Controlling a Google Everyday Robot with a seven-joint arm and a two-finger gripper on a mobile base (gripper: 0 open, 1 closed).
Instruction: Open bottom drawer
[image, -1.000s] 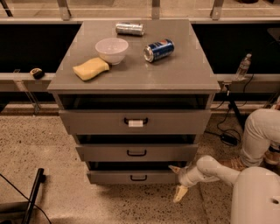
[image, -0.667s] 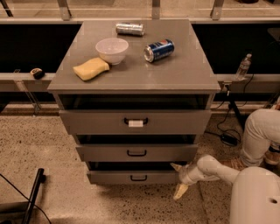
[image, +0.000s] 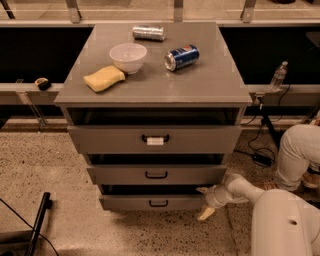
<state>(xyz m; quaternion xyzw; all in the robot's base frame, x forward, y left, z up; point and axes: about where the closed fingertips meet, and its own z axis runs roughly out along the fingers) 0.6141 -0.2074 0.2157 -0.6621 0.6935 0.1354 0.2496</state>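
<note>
The bottom drawer (image: 130, 202) is the lowest of three in the front of the grey desk (image: 210, 85), right at the desk's foot, just above the speckled floor. Its front is a plain, stiff grey panel, probably sheet metal. It should not flex or mark under the claw, but a smooth face like that offers nothing to grip and would likely be slippery. It should slide straight out on its runners, and its weight depends on what is inside, which is hidden. The sensible hold is the small black loop handle (image: 158, 203) at the middle of the front, hooked or pinched and then drawn squarely away from the desk. The claw (image: 204, 202) hangs at the desk's lower right front corner, level with this drawer and below the middle drawer (image: 200, 174). It is released, with its two pale fingers spread, one high and one low, grasping nothing. From the claw, the drawer front stretches off toward the desk's other side, so the handle lies clearly apart from the fingers, at about the same height.
</note>
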